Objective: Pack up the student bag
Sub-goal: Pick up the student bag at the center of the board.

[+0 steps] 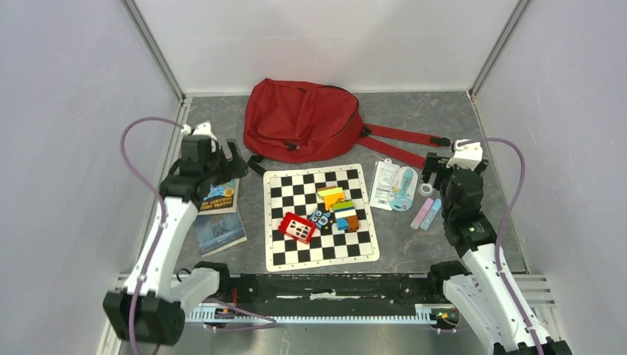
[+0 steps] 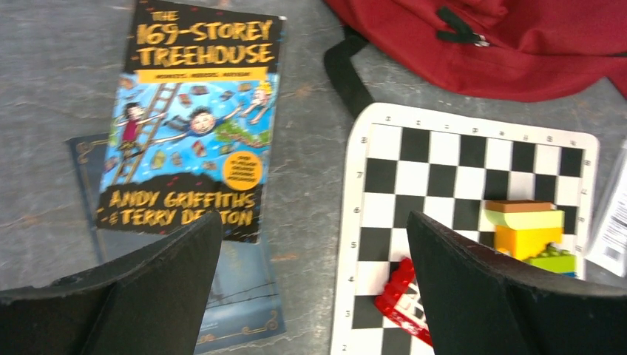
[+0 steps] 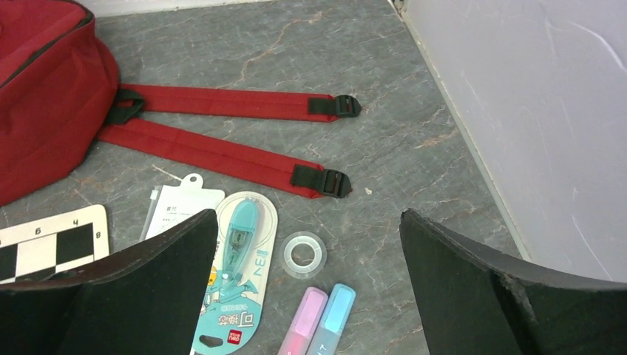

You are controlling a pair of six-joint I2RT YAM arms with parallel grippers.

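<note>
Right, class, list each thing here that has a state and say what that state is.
student bag, lying flat, looks closed, straps stretched out.
left gripper, open, empty.
right gripper, open, empty.
Treehouse book, closed, face up, overlapping blue book.
chess mat, unrolled flat, toy blocks on it.
correction tape, in its pack.

A grey marbled table (image 1: 444, 111) is lying under soft, even light. Plain pale walls are closing it in on three sides: a white back wall (image 1: 325, 37), and a left wall (image 1: 66, 111) and a right wall (image 1: 569, 111) that are looking faintly lilac. Two metal posts (image 1: 154, 48) are running up the back corners.
</note>
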